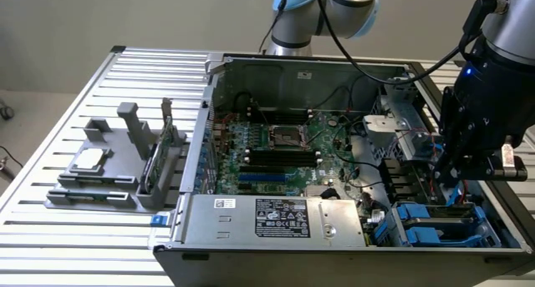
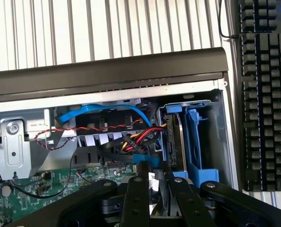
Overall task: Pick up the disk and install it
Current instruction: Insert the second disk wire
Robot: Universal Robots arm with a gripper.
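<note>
Slatted table point(image 1: 50, 249): cables point(image 2: 131, 137) (tangled) beside disk point(image 2: 174, 142).

A: The gripper point(image 2: 152, 191) is cut off by the wrist view's edge, and whatever its fingers point(image 2: 135, 198) pinch is hidden.

B: The disk point(image 2: 174, 142) sits half hidden behind its blue frame; its label can't be made out.

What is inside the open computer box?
Inside the computer case sit a green motherboard, a silver power supply, cables and blue drive carriers. The end effector covers part of the drive corner.
</note>
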